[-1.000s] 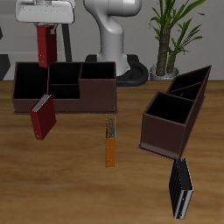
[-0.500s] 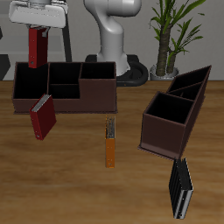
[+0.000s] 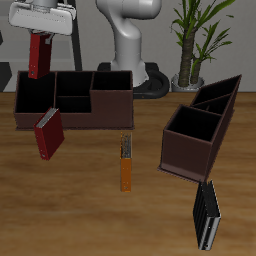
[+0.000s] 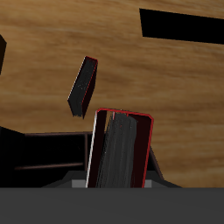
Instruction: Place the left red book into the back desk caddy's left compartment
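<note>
My gripper (image 3: 40, 33) is shut on the left red book (image 3: 38, 56) and holds it upright in the air. The book hangs above the back desk caddy (image 3: 75, 110), over the left compartment (image 3: 34, 93), the wide bin with a black interior. In the wrist view the held book (image 4: 121, 150) shows its dark grey page edge between my fingers, above the caddy's dark rim (image 4: 48, 138). The second red book (image 3: 47, 133) stands on the table in front of the caddy; it also shows in the wrist view (image 4: 83, 87).
A thin orange book (image 3: 126, 162) lies on the table in front of the caddy. A taller dark brown caddy with slanted sides (image 3: 203, 125) stands across the table, with a black book (image 3: 206, 215) nearer the front edge. The robot base (image 3: 130, 50) and a plant (image 3: 195, 40) are at the back.
My gripper has carried the red book sideways along the caddy, from about over the divider by the middle bins to over the wide end bin. Nothing else moved.
</note>
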Controlling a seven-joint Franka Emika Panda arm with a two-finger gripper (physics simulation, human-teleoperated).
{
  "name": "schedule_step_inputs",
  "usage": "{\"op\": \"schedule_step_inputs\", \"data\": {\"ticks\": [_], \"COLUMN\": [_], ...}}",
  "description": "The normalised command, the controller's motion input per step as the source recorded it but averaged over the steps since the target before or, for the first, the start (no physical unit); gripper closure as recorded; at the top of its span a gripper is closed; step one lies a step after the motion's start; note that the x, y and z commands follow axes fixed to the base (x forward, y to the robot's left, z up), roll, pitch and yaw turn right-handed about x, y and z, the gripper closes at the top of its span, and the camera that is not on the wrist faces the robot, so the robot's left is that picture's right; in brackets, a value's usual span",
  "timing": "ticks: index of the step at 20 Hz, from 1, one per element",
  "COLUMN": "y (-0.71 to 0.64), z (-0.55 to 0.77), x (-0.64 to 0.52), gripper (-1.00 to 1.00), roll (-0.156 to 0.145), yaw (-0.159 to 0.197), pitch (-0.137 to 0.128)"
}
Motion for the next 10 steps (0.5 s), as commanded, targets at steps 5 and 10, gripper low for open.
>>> {"op": "schedule_step_inputs", "data": {"ticks": [5,10], "y": [-0.16,-0.18], "z": [-0.16,-0.13], "x": [-0.06,-0.03], "gripper": [1.0,1.0], "roll": [-0.038,-0.026], "yaw": [0.001,-0.015], "pitch": [0.018,0.012]}}
